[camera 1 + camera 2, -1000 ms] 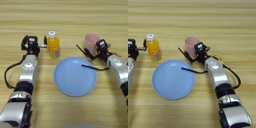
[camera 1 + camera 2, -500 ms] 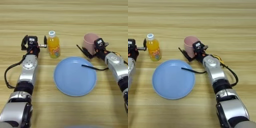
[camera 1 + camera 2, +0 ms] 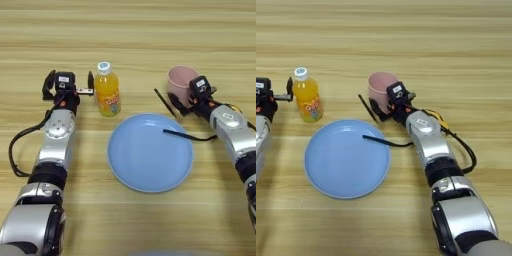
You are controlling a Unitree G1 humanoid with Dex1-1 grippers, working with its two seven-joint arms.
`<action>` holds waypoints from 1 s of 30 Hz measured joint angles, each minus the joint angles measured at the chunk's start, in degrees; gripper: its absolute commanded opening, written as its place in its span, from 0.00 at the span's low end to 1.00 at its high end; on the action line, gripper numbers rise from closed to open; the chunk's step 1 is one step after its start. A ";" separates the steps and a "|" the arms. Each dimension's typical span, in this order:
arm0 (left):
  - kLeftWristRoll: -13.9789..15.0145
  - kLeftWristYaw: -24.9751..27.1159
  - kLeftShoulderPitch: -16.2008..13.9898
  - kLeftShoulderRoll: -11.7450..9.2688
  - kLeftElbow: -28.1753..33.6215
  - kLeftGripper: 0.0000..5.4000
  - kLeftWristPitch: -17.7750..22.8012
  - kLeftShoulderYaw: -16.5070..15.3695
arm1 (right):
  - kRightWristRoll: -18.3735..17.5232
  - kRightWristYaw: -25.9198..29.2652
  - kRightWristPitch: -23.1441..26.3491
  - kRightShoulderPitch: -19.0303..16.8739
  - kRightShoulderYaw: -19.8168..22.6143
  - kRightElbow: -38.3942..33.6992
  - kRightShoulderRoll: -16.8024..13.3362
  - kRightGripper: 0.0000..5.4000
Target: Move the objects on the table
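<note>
Right tool at pink cup, fingers touching its near wall; grip state cannot tell. Left tool spread wide, beside juice bottle, holding nothing.

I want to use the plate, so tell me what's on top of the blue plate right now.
Only a thin black strap end lies over the blue plate at its right rim. The rest of the plate is bare; underneath is hidden.

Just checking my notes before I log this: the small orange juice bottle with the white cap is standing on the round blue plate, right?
No. The small orange juice bottle with the white cap stands upright on the light wooden table, beyond the round blue plate's far left rim and not on it. The left eye view shows this plainly.
</note>
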State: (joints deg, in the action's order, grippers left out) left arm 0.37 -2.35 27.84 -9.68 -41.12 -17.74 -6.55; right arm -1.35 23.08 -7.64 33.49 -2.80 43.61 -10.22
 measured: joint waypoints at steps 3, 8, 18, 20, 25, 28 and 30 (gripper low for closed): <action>-0.01 -0.01 0.00 0.00 0.00 1.00 0.00 0.00 | 0.00 -0.04 -0.45 0.21 0.12 0.61 0.02 0.81; -0.01 -0.01 0.00 0.00 0.00 1.00 0.00 0.00 | 0.00 -0.07 -0.54 0.54 0.27 1.15 0.04 0.80; -0.03 -0.09 -0.11 0.06 0.37 1.00 0.09 0.04 | -0.48 0.27 -0.03 -1.75 0.39 -8.54 0.04 0.80; -0.03 -0.12 -0.14 0.07 0.44 1.00 0.15 0.03 | -0.77 0.68 1.00 -3.60 0.27 -12.60 0.05 0.80; -0.03 -0.16 -0.15 0.08 0.52 1.00 0.56 0.04 | -1.07 1.30 4.48 -8.82 -0.77 -22.34 0.37 0.80; -0.03 -0.17 -0.15 0.08 0.54 1.00 0.61 0.03 | -1.20 2.28 6.87 -12.07 -2.19 -28.32 0.54 0.80; -0.03 -0.17 -0.16 0.09 0.57 1.00 0.62 0.04 | -1.21 2.55 8.31 -13.85 -3.13 -30.65 0.71 0.80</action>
State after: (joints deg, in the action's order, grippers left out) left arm 0.34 -2.52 27.68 -9.59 -40.55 -17.13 -6.52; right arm -2.56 25.63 0.67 19.64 -5.93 12.96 -9.51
